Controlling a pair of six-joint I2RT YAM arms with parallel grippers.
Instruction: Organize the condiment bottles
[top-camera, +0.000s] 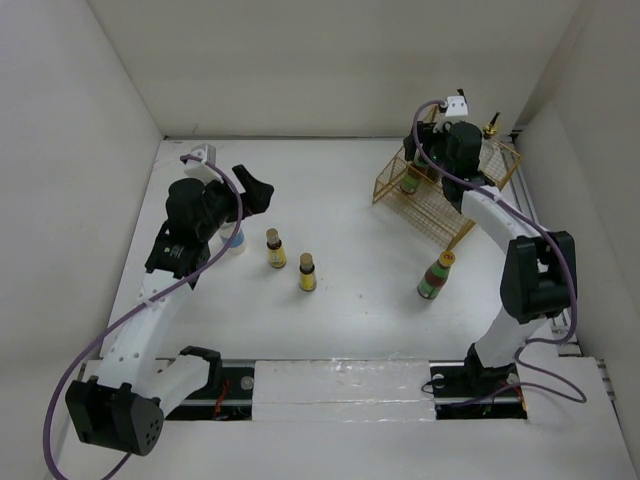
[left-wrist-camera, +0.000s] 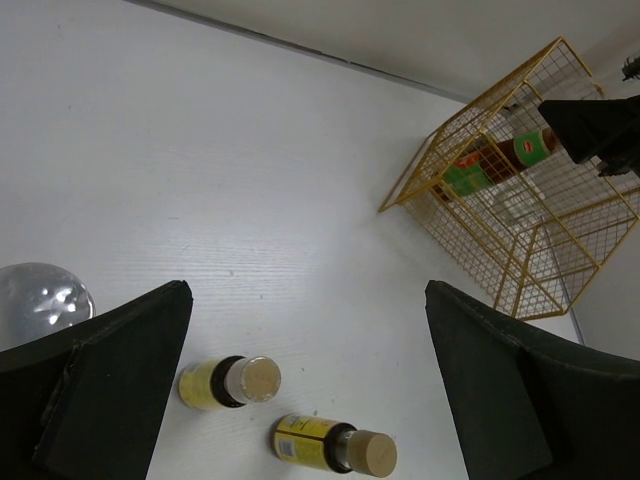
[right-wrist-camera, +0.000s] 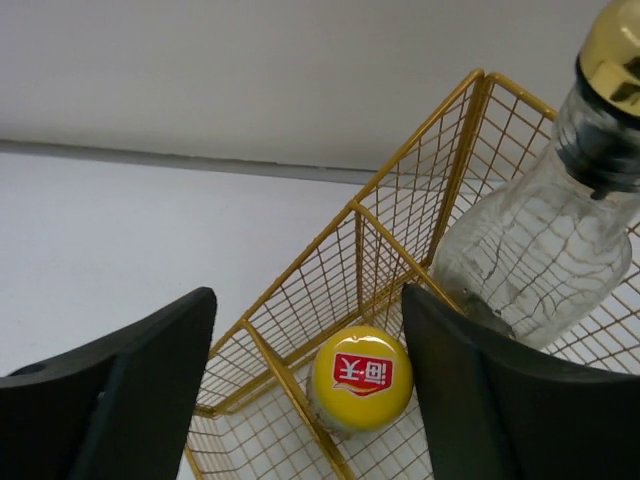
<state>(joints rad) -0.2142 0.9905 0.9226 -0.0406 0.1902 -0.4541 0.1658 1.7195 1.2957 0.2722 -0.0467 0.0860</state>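
Condiment bottles (top-camera: 306, 272): we count two in the basket (top-camera: 440, 215), four left outside, left gripper (left-wrist-camera: 305, 295) and right gripper (right-wrist-camera: 308, 295) spread empty.

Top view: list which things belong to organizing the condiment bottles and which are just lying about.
Job:
left yellow bottle
right yellow bottle
labelled bottle on table
labelled bottle in basket
glass bottle
white bottle

Not bottles:
basket, nothing else loose in view
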